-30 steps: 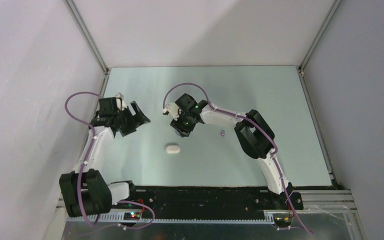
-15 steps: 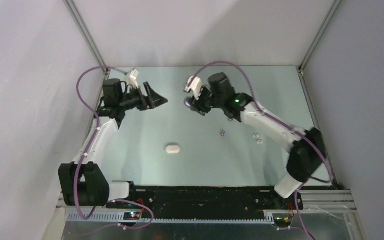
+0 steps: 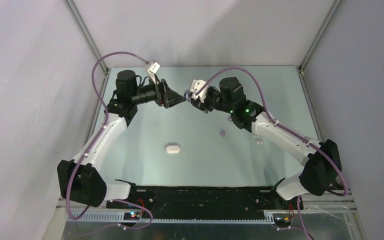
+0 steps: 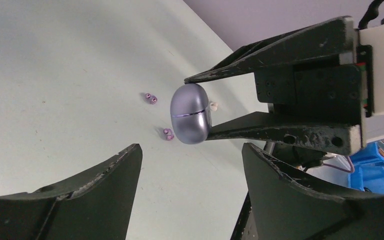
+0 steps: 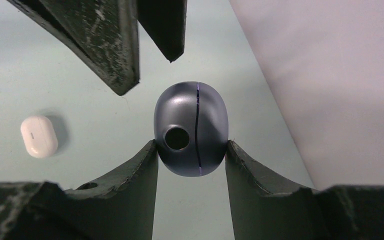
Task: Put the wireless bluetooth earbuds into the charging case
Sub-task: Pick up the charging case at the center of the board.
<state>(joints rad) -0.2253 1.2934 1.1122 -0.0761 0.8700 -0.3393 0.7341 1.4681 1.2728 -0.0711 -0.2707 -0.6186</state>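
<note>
Nearest to the arm bases, the white case [image 3: 172, 148] lies flat and closed on the pale table [image 3: 145, 165], left of the middle, and nothing touches it. In the right wrist view it shows as a small white pebble [image 5: 39, 136] on the surface below.

A little farther and to the right, the earbuds lie loose on the table. Two purple earbuds are seen from above. The left wrist view shows two purple earbuds [image 4: 151, 98], apart from each other, and a white earbud [image 4: 213, 105] half hidden behind the held case. From above, a white earbud [image 3: 259, 141] lies just beside the right arm. No earbud is inside a case.

Farther back, both arms are lifted over the far half of the table and their tips nearly meet. The right gripper [image 5: 190, 145] is clamped on the purple charging case [image 5: 191, 129], one finger on each side, and holds it in the air. The lid is closed; a thin seam runs around the shell.

The left gripper [image 4: 191, 147] faces it with fingers spread wide. Its tips [image 5: 125, 85] are near the purple charging case but do not touch it.
</note>
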